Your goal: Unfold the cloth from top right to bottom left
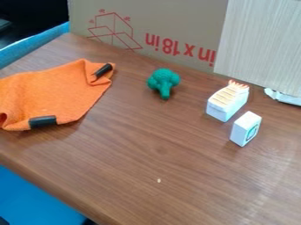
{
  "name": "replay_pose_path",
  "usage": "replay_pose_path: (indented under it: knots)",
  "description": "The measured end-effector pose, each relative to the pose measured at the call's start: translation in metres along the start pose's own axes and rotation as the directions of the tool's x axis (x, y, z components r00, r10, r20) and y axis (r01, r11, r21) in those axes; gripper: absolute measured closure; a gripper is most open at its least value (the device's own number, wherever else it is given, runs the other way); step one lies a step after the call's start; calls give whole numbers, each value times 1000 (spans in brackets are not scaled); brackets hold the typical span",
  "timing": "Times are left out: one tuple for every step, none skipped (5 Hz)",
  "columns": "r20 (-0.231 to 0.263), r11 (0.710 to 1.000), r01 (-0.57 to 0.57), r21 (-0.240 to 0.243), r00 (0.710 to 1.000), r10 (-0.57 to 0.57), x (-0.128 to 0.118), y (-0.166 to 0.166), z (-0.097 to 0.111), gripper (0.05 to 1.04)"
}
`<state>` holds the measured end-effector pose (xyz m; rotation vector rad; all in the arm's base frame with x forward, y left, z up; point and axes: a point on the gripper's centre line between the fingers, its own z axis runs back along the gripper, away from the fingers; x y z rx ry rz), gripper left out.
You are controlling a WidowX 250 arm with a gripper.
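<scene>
Wooden tabletop (147, 162) holds the orange cloth (53, 92), rumpled (top-right corner curled over); I can't tell the pincer's state.

A makeshift tabletop test area, perhaps in a lab; the room itself cannot be told for certain.
A wood-grain table (159, 162) carries a green toy broccoli (164, 81) and two small, pale, block-like pieces (228, 103) (246, 128), while a cardboard sheet (170, 22) with red printing and a pale, finely streaked panel (258, 39) stand like a screen along its far edge.
</scene>
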<state>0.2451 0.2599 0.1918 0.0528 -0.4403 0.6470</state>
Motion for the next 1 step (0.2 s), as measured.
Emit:
replay_pose_path:
  knots:
    - [-73,992,119,-50,990,-122,-9,-31,-3,84]
